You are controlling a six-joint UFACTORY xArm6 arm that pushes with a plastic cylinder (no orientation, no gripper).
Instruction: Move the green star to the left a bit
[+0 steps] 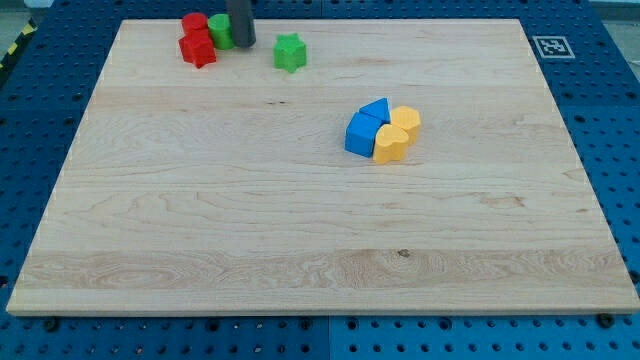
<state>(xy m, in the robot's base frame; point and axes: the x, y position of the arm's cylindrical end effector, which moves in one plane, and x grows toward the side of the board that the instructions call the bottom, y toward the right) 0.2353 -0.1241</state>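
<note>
Nearest the camera, the pale wooden table (300,260) lay bare across the lower frame. Right of centre sat a tight cluster: two blue blocks (364,128) touching two yellow blocks (396,135). At the upper left, the green star (290,52) stood alone. My tip (243,43), a dark rod with no gripper to open or close, rested left of the star, beside a green round block (220,29) and two red blocks (196,40). Judged from this, the push had not begun; the tip would need to circle to the star's right side first.
</note>
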